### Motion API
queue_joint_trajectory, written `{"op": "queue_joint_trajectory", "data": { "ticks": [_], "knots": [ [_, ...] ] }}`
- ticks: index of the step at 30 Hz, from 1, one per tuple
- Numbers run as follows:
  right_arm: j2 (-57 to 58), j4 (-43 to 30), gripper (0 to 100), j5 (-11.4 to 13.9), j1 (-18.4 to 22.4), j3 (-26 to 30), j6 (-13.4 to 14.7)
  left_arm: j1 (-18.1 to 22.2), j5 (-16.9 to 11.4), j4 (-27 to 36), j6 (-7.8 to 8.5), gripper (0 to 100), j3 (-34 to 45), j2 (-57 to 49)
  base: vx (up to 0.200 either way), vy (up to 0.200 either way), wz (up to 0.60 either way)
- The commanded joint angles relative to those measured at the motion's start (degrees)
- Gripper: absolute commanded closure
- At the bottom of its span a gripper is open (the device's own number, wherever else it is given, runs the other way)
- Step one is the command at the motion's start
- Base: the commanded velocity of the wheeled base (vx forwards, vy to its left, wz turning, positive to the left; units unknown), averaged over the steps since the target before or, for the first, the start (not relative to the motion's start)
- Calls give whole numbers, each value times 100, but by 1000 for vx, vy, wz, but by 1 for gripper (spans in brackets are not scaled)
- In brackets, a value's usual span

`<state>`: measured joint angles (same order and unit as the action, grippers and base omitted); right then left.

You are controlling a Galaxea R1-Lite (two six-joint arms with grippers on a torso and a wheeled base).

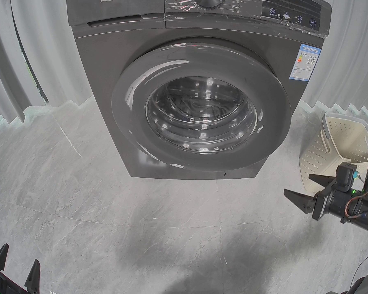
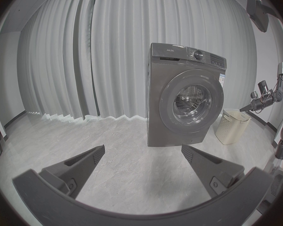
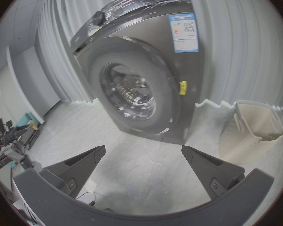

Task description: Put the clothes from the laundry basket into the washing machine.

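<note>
The left gripper is closest, low at the robot's left. Its fingers are spread wide, with only grey floor between them. The right gripper is up in the air on the right. Its fingers are wide too, with nothing between them, and they point toward the left. It hangs just in front of the basket.

The basket is cream with lots of little holes. It stands on the floor just beside the right side of the washer.

The washer is big and grey. Its round door is shut. Behind the glass, dark folds that look like clothes lie inside. A pale curtain hangs behind it all.
</note>
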<state>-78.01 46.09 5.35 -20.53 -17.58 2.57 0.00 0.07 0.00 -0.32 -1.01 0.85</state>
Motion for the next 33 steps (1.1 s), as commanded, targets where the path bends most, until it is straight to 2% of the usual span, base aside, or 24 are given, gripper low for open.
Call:
{"op": "queue_joint_trajectory", "data": {
  "ticks": [1, 7, 15, 24, 30, 33],
  "knots": [
    [189, 40, 0, -17, -505, 18, 182, 0, 1, 0, -3, 0, 92, -59, 200, 0, 0],
    [-4, 102, 0, 1, -557, -404, 384, 0, -7, 0, -3, 0, 92, -59, 200, 0, 0],
    [-162, 225, 0, 19, -593, -782, 420, 0, 1, 0, 5, 0, 92, -59, 200, 0, 0],
    [-303, 260, 0, 10, -601, -1266, 446, 0, 1, 0, -3, 0, 92, -59, 0, 0, 0],
    [-303, 357, 0, -17, -610, -1301, 455, 0, 1, 0, -3, 0, 92, -59, 0, 0, 0],
    [-285, 497, 0, -34, -628, -1143, 437, 0, 1, 0, -3, 0, 92, -59, 0, 0, 0]
  ]
}}
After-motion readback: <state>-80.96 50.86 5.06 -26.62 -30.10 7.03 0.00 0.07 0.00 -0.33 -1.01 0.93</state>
